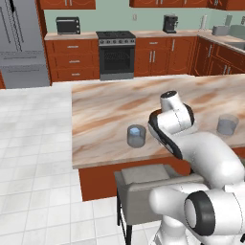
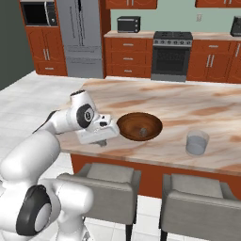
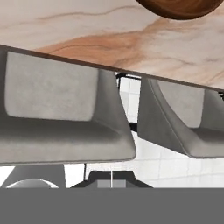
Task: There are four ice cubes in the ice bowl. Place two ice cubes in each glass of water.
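Gripper: my gripper (image 2: 101,143) hangs over the near edge of the desk (image 2: 197,101), just left of the ice bowl (image 2: 140,126). Its jaws are pressed together and I see no cube between them.
Ice bowl: it sits near the front edge of the desk, between the two glasses. A small clear block lies at its bottom, which I take to be an ice cube.
Left glass: the left glass (image 1: 136,136) stands on the desk near the front edge. A pale blue block shows at its top, so I judge at least one cube is in it.
Right glass: the right glass (image 2: 197,142) stands well apart from the bowl. I cannot tell whether it holds any cube.
Risk, closed jaws: if I go down into the bowl like this, I push a cube about instead of taking it. I judge the jaws need to spread first.
Risk, bowl rim: my hand is well above the desk and off to the near side of the bowl, but a low sideways swing could knock the bowl along the desk or toward its edge.
Risk, edge: the hand view looks past the desk edge at the stools (image 3: 57,113), so anything dropped here would fall to them or to the floor.
Risk, count: the cubes are small and hard to see, so I could lose track and leave one glass with the wrong number.
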